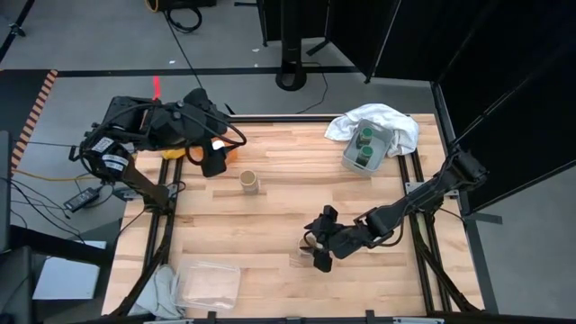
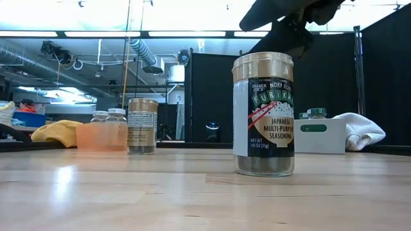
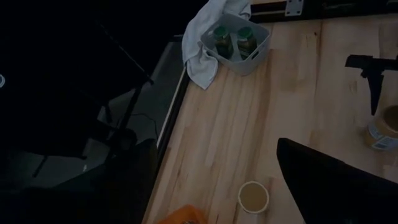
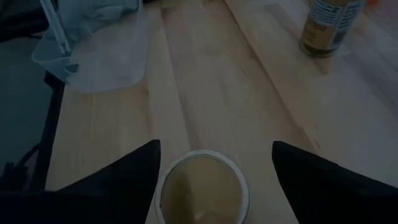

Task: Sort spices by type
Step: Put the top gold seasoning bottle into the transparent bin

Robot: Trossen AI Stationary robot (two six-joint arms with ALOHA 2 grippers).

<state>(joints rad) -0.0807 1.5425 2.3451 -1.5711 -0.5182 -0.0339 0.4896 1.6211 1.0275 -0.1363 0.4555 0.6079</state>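
Right claw hangs wide over a tan-lid jar at the desk's near-centre, fingers either side, not gripping. Left claw is wide above the orange tray far left. Second tan-lid jar stands mid-desk; green-lid jars sit in the grey tray far right.

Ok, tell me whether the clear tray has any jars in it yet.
Empty. The clear tray shows only bare plastic in the high view; both tan-lidded jars stand on the table.
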